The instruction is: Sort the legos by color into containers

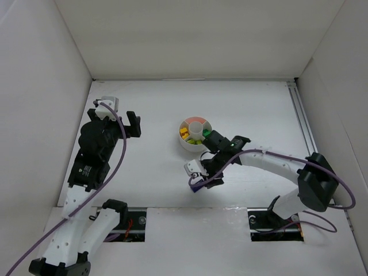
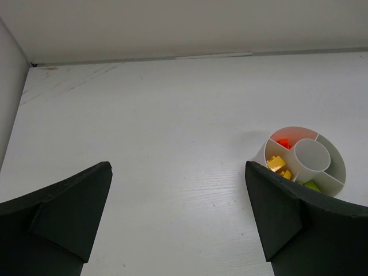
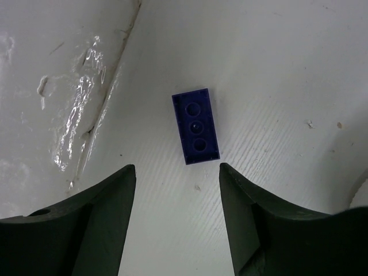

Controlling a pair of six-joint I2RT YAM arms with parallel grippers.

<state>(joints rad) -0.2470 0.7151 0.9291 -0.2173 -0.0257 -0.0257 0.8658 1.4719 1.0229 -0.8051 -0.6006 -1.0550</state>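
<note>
White tabletop (image 2: 172,103), walled in white. We see the left gripper (image 2: 177,172) spread wide (nothing between its fingers), well apart from the dish (image 2: 332,150), whose wedges hold yellow legos (image 2: 278,164), an orange lego (image 2: 282,142) and a green lego (image 2: 311,184). The right gripper (image 3: 176,169) has its fingers apart above a purple brick (image 3: 195,126) that lies flat, apparently untouched.

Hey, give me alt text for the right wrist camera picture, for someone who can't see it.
A small dark blue lego brick lies flat on the white table, just beyond the tips of the open right gripper, untouched.
</note>
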